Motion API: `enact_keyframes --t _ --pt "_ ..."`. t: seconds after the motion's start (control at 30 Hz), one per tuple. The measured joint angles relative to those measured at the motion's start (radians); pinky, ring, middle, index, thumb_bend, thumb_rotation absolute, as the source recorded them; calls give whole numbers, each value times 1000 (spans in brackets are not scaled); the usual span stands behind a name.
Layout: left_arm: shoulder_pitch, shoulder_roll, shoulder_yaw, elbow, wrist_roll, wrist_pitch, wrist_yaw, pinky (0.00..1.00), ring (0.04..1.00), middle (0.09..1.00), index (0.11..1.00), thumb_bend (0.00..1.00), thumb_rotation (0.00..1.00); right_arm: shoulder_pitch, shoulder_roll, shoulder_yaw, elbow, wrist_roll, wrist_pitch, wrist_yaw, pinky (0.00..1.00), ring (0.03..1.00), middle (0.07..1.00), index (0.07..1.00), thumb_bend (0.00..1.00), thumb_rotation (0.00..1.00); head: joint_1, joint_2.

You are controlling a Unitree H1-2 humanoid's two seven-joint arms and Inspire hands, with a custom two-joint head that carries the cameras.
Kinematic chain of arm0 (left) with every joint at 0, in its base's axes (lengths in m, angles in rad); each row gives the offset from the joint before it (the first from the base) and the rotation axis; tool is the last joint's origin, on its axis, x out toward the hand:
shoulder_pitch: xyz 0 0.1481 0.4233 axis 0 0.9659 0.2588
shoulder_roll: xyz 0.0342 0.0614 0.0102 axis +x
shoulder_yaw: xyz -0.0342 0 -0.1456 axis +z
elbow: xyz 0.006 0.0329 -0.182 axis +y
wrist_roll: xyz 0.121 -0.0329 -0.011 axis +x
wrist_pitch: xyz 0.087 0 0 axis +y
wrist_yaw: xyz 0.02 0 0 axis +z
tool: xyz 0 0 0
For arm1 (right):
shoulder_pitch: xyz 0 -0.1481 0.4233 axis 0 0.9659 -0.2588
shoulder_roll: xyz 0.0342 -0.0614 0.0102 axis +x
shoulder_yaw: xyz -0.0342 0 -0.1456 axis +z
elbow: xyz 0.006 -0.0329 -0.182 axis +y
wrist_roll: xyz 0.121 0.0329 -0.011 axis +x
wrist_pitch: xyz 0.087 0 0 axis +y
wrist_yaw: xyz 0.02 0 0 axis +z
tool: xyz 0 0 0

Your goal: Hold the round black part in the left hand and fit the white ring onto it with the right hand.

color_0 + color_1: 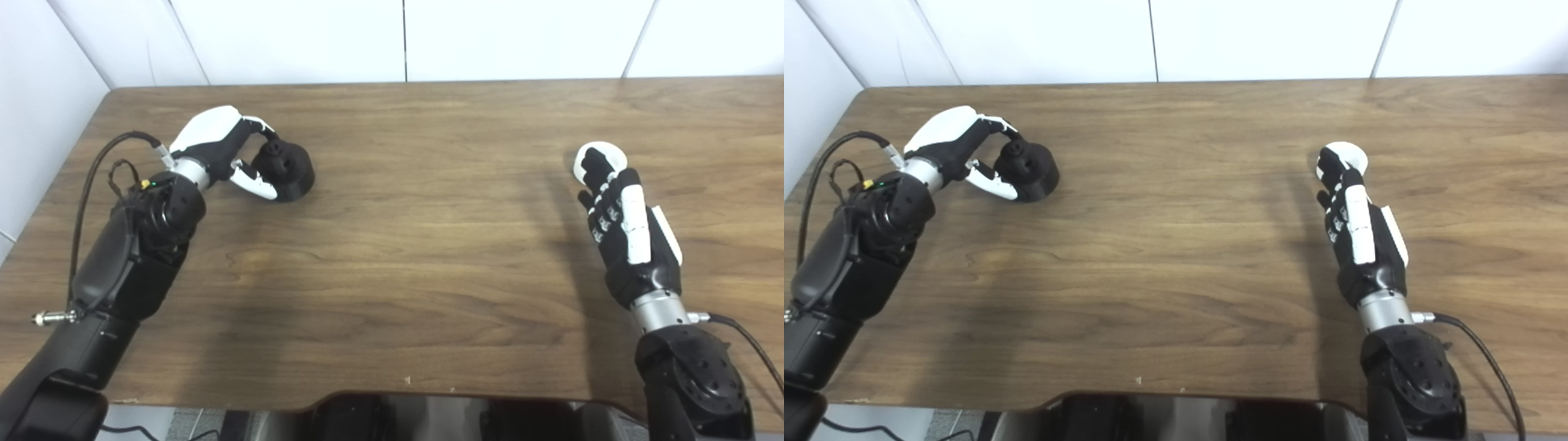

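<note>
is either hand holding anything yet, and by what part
The left hand curls around the side of the round black plastic part, which sits on the wooden table. The right hand reaches over the white ring; a grasp cannot be told.

white ring (599, 157) partly hidden behind right hand (625, 229), contact unclear, both arms cut off at bottom edge

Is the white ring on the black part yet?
No, it is off. The white ring lies on the table under the right robot hand, far from the round black part.
</note>
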State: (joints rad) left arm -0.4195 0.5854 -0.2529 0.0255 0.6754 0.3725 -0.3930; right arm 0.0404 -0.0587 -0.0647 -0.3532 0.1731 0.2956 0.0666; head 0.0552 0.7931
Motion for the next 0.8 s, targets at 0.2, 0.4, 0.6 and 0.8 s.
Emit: enact_keyframes --t 0.2,0.4,0.6,0.8 --pt "0 0 -1 0 0 0 1 853 997 925 705 887 158 0 -2 -10 0 15 -1 5 1000 1000 968 931 553 963 -5 -9" --pt "9 0 -4 -20 0 4 -5 839 991 919 703 904 178 0 -3 -20 -1 22 -1 5 1000 1000 965 927 547 953 0 -9" --pt "27 -2 -25 -91 0 11 -46 869 995 931 716 902 182 0 -3 -18 -1 20 -1 5 1000 1000 970 927 558 973 -2 -12" --pt "28 -14 -34 -105 13 13 -54 842 984 922 709 905 170 0 -3 -17 -1 17 -1 5 1000 1000 967 925 567 968 -5 -9"
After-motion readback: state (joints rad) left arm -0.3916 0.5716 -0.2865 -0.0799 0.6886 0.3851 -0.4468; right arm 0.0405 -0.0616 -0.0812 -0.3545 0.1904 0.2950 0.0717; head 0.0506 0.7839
